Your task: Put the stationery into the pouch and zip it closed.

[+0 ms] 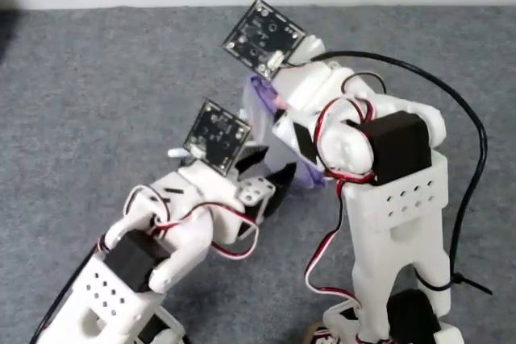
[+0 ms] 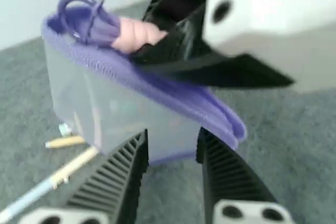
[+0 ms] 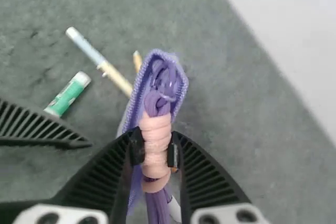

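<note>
Mid-frame, right wrist view: right gripper [image 3: 154, 139] clamps zip pull [image 3: 155, 129] of pouch [image 3: 160, 74]; left gripper [image 2: 172, 136] part open. Pouch looks floppy, light; hold zipper edge.

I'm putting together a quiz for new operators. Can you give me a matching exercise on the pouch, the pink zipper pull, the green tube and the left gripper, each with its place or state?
Things:
1. pouch
2. pink zipper pull
3. green tube
4. left gripper

Places or states:
A. lying on the grey carpet, outside the pouch
B. part open, fingers apart by the pouch's lower edge
C. pinched in the right gripper
D. clear sides, purple edge

Pairs: 1-D, 2-C, 3-A, 4-B.
</note>
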Available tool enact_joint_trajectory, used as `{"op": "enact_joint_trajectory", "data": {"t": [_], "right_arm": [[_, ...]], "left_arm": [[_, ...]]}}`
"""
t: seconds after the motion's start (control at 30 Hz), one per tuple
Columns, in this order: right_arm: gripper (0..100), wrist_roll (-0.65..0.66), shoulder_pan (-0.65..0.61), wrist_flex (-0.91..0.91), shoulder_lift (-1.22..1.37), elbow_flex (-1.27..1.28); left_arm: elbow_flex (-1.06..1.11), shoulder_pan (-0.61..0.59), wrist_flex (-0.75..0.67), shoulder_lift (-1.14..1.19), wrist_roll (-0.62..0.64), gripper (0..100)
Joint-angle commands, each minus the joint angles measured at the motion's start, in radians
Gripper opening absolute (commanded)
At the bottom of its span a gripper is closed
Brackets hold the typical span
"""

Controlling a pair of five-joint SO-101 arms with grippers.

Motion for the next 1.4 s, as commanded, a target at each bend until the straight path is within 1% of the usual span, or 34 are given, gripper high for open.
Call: {"op": "enact_joint_trajectory", "data": {"t": [0.0, 0.17, 0.27, 0.33, 0.4, 0.47, 0.57, 0.67, 0.93, 1.07, 1.37], "right_arm": [[0.9, -0.063, -0.005, 0.039, -0.012, -0.012], [0.9, -0.147, -0.013, 0.042, -0.015, 0.029], [0.9, -0.157, -0.013, 0.044, -0.015, 0.029], [0.9, -0.157, -0.013, 0.044, -0.024, 0.029], [0.9, -0.153, -0.016, 0.044, -0.051, 0.043], [0.9, -0.153, -0.048, 0.045, -0.084, 0.092], [0.9, -0.130, -0.093, 0.045, -0.168, 0.212], [0.9, -0.097, -0.136, 0.045, -0.254, 0.324], [0.9, -0.095, -0.176, 0.045, -0.377, 0.496], [0.9, -0.095, -0.196, 0.045, -0.389, 0.531], [0.9, -0.095, -0.196, 0.045, -0.389, 0.539]], "left_arm": [[-0.038, 0.008, 0.080, -0.075, 0.008, 15], [-0.031, -0.011, 0.183, -0.241, 0.005, 15], [-0.031, -0.072, 0.255, -0.315, 0.003, 15], [-0.031, -0.137, 0.287, -0.354, 0.002, 15], [-0.031, -0.201, 0.295, -0.381, 0.002, 15], [-0.031, -0.253, 0.295, -0.399, 0.002, 15], [-0.031, -0.290, 0.285, -0.402, 0.002, 15], [-0.035, -0.301, 0.264, -0.402, 0.002, 15], [-0.039, -0.299, 0.224, -0.402, 0.002, 15], [-0.041, -0.299, 0.224, -0.402, 0.002, 15], [-0.088, -0.292, 0.224, -0.400, 0.003, 15]]}}
